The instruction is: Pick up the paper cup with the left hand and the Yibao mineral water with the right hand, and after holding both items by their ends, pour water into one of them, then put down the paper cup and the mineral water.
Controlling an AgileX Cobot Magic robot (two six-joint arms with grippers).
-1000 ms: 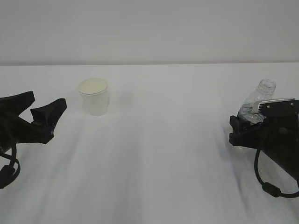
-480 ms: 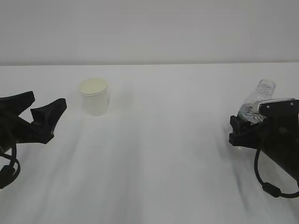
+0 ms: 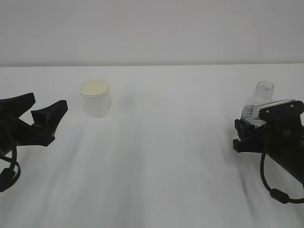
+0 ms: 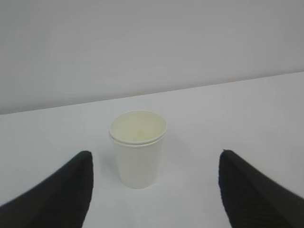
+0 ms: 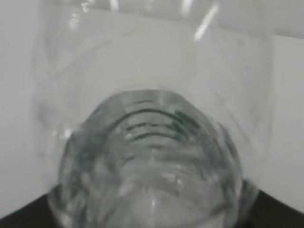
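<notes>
The Yibao mineral water (image 3: 259,102) is now standing straighter than a second ago, its neck shifted slightly left, while the right hand (image 3: 254,130) is closing around its lower body. The left hand (image 3: 40,116) is waiting with jaws spread wide, well apart from the paper cup (image 3: 96,98) upright on the white table (image 3: 166,142). Only the left wrist view is showing the cup centred between the fingers (image 4: 57,194); the right wrist view is filling with ribbed plastic.

A white table (image 3: 166,156) carries the upright paper cup (image 3: 96,98).
</notes>
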